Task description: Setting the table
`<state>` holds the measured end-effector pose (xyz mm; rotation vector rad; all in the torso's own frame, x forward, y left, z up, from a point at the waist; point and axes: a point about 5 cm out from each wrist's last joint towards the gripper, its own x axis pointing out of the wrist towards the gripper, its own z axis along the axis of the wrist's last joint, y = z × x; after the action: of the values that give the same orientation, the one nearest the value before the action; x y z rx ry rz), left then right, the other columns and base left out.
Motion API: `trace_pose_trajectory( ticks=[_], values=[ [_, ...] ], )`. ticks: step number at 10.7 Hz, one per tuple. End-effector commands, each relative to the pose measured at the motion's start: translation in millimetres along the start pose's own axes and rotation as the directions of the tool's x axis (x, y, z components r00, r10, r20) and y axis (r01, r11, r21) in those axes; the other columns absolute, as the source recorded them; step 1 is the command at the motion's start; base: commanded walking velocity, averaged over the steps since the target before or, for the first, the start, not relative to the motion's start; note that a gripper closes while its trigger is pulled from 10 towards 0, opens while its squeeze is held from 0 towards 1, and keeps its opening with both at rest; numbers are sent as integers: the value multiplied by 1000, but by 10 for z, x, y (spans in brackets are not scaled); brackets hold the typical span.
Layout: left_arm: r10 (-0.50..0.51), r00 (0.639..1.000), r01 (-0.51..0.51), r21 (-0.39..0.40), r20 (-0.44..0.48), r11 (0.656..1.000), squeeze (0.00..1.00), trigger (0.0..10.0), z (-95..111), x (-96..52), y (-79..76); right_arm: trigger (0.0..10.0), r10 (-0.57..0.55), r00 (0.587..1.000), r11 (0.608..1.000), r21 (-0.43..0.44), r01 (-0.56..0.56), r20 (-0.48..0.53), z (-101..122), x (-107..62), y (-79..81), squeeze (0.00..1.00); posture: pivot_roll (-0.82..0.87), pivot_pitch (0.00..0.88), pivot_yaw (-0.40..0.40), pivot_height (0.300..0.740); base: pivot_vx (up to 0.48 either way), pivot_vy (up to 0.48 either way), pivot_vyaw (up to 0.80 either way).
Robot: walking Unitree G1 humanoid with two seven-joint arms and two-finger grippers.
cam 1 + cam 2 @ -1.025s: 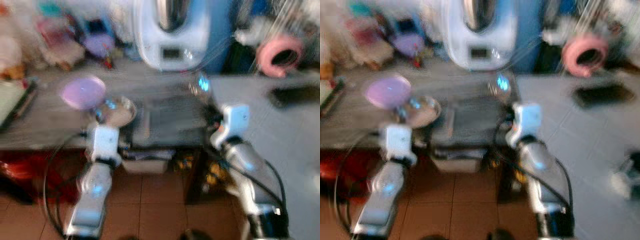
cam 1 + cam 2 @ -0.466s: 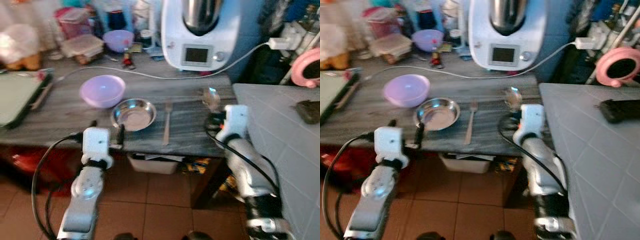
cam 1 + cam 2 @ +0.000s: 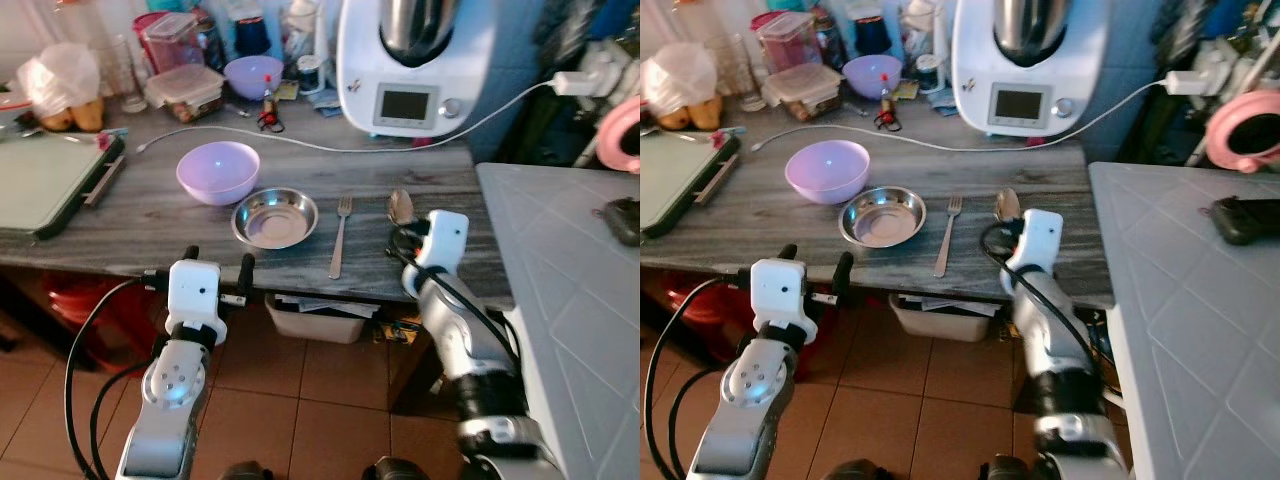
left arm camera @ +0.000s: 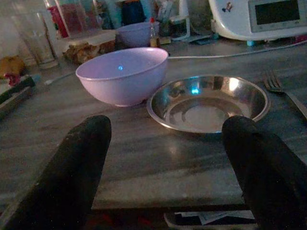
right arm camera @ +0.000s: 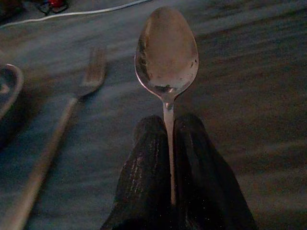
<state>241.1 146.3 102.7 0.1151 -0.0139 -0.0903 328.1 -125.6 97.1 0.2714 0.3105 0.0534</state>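
On the grey wooden table (image 3: 150, 225) a lilac bowl (image 3: 218, 171) stands behind a shallow steel dish (image 3: 275, 218). A fork (image 3: 340, 238) lies just right of the dish. My right gripper (image 5: 167, 125) is shut on the handle of a spoon (image 5: 166, 52), which points away from me to the right of the fork (image 5: 72, 110). Whether the spoon (image 3: 400, 207) touches the tabletop I cannot tell. My left gripper (image 4: 165, 127) is open at the table's front edge, with the lilac bowl (image 4: 122, 74) and the steel dish (image 4: 207, 101) beyond its fingers (image 4: 84, 158).
A white kitchen machine (image 3: 420, 60) stands at the back, and a white cable (image 3: 300, 147) runs across the table. A green board (image 3: 45, 180) lies at the left. Containers and a small purple bowl (image 3: 252, 75) crowd the back. A grey tiled counter (image 3: 570, 280) adjoins on the right.
The whole picture has steadied out of blur as the camera moved. My right gripper, still holding the spoon, now sits slightly closer to the fork. The left gripper keeps to the table's edge.
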Motion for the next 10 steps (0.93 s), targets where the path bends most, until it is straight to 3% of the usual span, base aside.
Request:
trace_pose_trajectory(
  ticks=[1,4,7,8,9,10],
  values=[
    [-17,1000,17,0,-2,1000,0,10000,22,-17,-16,0,9,1000,1000,26,-9,-9,16,34,85,0,31,65,34,740,0,0,0],
    [-25,1000,25,-1,-13,1000,0,10000,21,-43,-27,0,8,999,997,78,-3,-52,14,115,300,0,38,79,33,740,0,0,0],
    [-27,999,27,-4,-18,1000,0,10000,28,-57,-38,0,-23,998,996,84,29,-66,16,158,291,0,40,88,29,740,0,0,0],
    [-30,999,30,-8,-22,1000,0,10000,21,-59,-48,5412,-42,995,998,53,47,-92,-29,160,265,0,38,89,27,740,0,0,0],
    [-31,999,31,-8,-23,999,0,10000,19,-56,-53,10000,-44,993,998,50,50,-109,-58,160,259,0,37,89,27,740,0,0,0],
    [-32,999,32,-8,-24,999,0,10000,23,-55,-57,10000,-42,994,998,43,47,-103,-54,174,253,0,38,91,26,740,0,0,0]
  ],
)
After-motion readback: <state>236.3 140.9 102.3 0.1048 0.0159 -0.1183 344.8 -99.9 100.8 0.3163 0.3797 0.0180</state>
